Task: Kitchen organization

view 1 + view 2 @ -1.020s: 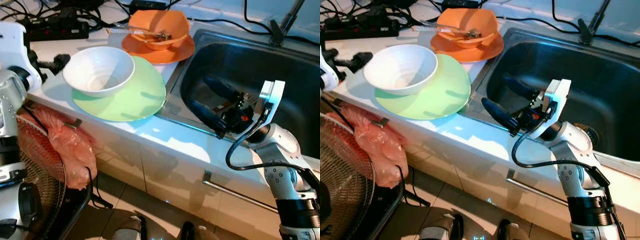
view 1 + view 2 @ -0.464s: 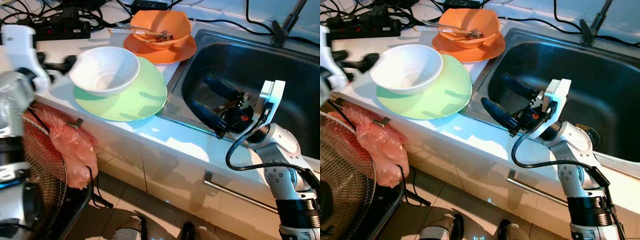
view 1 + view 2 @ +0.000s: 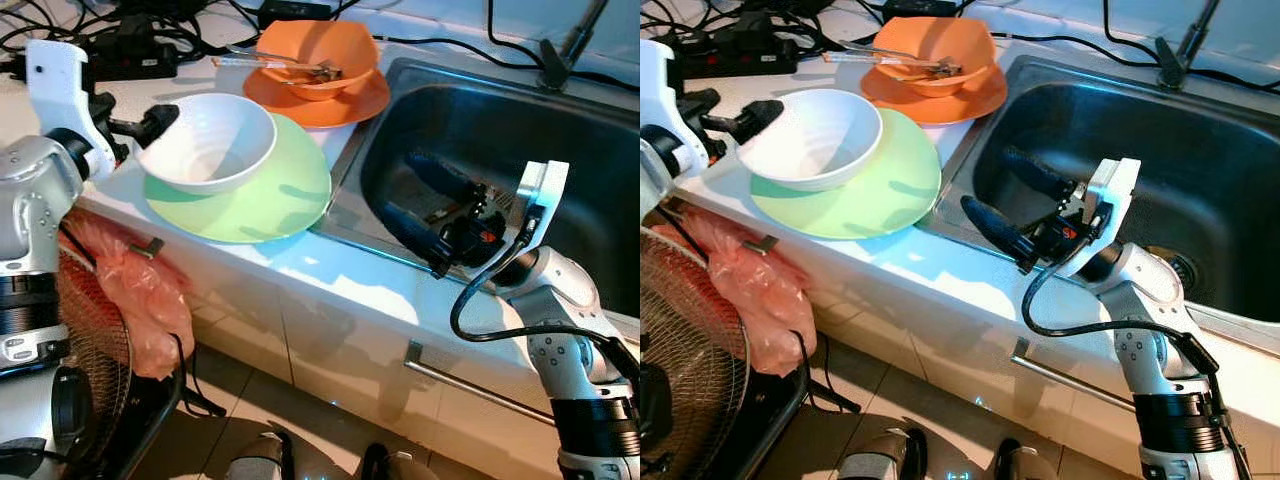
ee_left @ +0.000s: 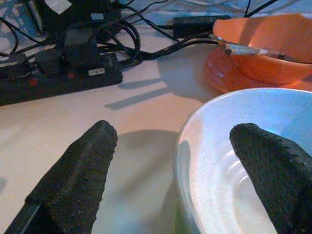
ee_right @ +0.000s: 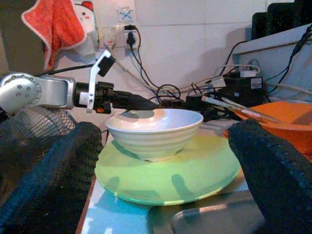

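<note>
the right end effector (image 3: 428,220) hovers spread wide over the near edge of the sink (image 3: 560,130), holding nothing. farther along the bench (image 3: 330,270), the left end effector (image 4: 175,161) straddles the white bowl (image 3: 205,140) rim, fingers wide, on the green plate (image 3: 270,200). likely step: grasping the bowl; next, close and lift.
</note>
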`<state>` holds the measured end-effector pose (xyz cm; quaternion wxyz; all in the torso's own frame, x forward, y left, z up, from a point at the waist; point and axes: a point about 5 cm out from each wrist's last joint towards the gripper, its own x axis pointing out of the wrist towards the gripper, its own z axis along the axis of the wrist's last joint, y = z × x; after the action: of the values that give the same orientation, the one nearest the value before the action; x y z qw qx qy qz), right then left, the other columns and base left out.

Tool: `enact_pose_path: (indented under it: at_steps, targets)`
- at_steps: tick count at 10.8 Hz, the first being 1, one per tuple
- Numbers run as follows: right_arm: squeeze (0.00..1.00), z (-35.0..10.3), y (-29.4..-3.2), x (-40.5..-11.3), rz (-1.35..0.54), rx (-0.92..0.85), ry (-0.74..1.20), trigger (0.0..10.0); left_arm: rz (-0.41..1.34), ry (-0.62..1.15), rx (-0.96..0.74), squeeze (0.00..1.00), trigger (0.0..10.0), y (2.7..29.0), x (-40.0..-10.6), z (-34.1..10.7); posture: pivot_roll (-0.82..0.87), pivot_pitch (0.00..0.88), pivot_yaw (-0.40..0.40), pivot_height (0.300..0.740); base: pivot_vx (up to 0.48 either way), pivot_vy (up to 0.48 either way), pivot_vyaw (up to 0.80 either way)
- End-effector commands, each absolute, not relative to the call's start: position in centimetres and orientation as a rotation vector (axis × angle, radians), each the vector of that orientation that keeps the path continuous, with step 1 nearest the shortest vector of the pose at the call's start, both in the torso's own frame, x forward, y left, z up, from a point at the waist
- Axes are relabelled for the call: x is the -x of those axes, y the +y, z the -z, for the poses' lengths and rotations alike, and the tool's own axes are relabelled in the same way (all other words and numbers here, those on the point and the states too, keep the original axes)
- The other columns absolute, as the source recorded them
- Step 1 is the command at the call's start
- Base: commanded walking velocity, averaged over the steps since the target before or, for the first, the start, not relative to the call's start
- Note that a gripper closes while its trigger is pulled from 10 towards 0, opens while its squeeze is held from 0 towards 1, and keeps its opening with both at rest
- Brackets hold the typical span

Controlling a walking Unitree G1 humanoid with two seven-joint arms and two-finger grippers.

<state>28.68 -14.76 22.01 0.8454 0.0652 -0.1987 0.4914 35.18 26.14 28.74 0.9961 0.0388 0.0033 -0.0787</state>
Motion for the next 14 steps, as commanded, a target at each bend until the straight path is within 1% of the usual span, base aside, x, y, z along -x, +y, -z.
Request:
enact_pose_path:
  at_steps: [1,2,3,5,6,7,8,9,14]
  targets:
    - [0.0,-22.2,-14.7,-28.4,-1.049,-0.116,-0.423,10.0,0.144,0.024,-0.089,0.0,10.0,26.4,-35.0,-28.6,0.14,0.17,0.028,0.74,0.0,0.0,0.0]
    - [0.0,-22.2,-14.7,-28.4,-1.048,-0.112,-0.422,10.0,0.138,0.057,-0.08,0.0,8.7,26.6,-35.2,-28.0,0.14,0.169,0.029,0.74,0.0,0.0,0.0]
    - [0.0,-22.2,-14.7,-28.4,-1.048,-0.112,-0.422,10.0,0.148,0.08,-0.076,0.0,8.8,26.3,-35.3,-27.5,0.13,0.17,0.03,0.74,0.0,0.0,0.0]
    - [0.0,-22.2,-14.7,-28.4,-1.047,-0.112,-0.42,10.0,0.181,0.128,-0.036,0.0,9.3,25.5,-35.4,-26.0,0.13,0.17,0.03,0.74,0.0,0.0,0.0]
    - [0.0,-22.2,-14.7,-28.4,-1.046,-0.112,-0.42,10.0,0.187,0.141,-0.03,0.0,8.3,25.3,-35.4,-25.5,0.13,0.175,0.03,0.74,0.0,0.0,0.0]
    - [0.0,-22.2,-14.8,-28.4,-1.046,-0.114,-0.42,10.0,0.188,0.14,-0.027,0.0,5.3,25.3,-35.4,-25.6,0.13,0.176,0.03,0.74,0.0,0.0,0.0]
    - [0.0,-22.2,-14.8,-28.4,-1.046,-0.113,-0.419,10.0,0.184,0.135,-0.025,0.0,2.0,25.3,-35.3,-25.7,0.13,0.176,0.03,0.74,0.0,0.0,0.0]
    - [0.0,-22.2,-14.8,-28.4,-1.046,-0.114,-0.419,10.0,0.176,0.126,-0.024,0.0,0.0,25.4,-35.3,-25.9,0.13,0.176,0.029,0.74,0.0,0.0,0.0]
    - [0.0,-22.1,-14.8,-28.5,-1.043,-0.111,-0.417,10.0,0.149,0.102,-0.028,0.0,0.0,25.8,-35.1,-26.3,0.13,0.175,0.026,0.74,0.0,0.0,0.0]
